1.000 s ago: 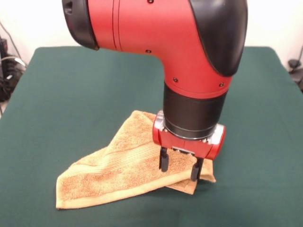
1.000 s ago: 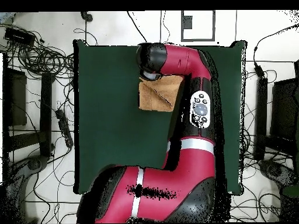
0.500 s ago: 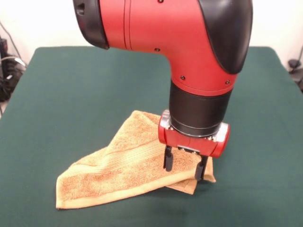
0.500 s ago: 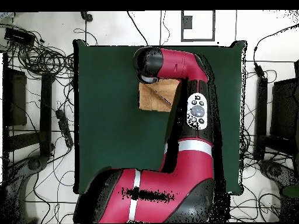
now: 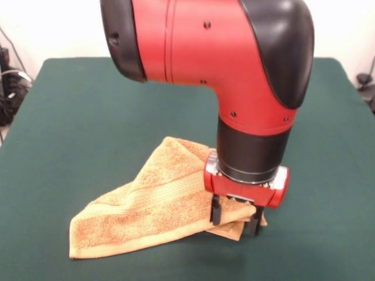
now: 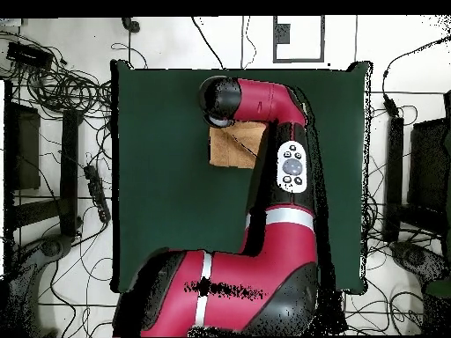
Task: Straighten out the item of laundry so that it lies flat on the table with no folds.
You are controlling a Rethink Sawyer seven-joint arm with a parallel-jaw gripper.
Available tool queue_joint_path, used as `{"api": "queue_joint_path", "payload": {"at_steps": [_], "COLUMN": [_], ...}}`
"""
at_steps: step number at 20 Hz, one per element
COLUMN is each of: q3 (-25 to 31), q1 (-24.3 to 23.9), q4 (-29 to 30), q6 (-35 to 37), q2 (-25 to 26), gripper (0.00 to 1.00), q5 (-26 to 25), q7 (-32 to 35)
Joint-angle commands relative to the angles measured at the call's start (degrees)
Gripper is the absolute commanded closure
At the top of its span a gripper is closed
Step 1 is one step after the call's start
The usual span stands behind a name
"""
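End effector (image 5: 234, 219), one towel (image 5: 146, 205)

Towel (image 5: 158, 202): its right-hand corner sits behind the gripper (image 5: 234, 218), so the fold there can't be read; from overhead the arm (image 6: 264, 106) covers much of it.
Fingers (image 5: 215, 209): unseen from overhead, under the arm.
Table (image 5: 88, 117): near edge cut off in the front view.
Arm: top cropped.
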Motion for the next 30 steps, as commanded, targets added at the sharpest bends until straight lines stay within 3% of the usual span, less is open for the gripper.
{"api": "queue_joint_path", "payload": {"at_steps": [1, 12, 17, 18, 30], "q3": [5.52, 5.79, 5.27, 4.99, 4.00], "q1": [3.79, 3.87, 4.11, 4.30, 5.13], "q4": [3.53, 3.24, 3.35, 3.29, 2.89], "q6": [-0.25, 0.88, -2.18, -2.74, -1.78], "q2": [7.39, 8.00, 8.03, 8.00, 7.94], "gripper": [0.00, 0.00, 0.00, 1.00, 1.00], "q5": [-1.50, -0.81, -1.39, -1.69, -2.21], "q7": [0.24, 0.10, 1.29, 1.75, 3.07]}}
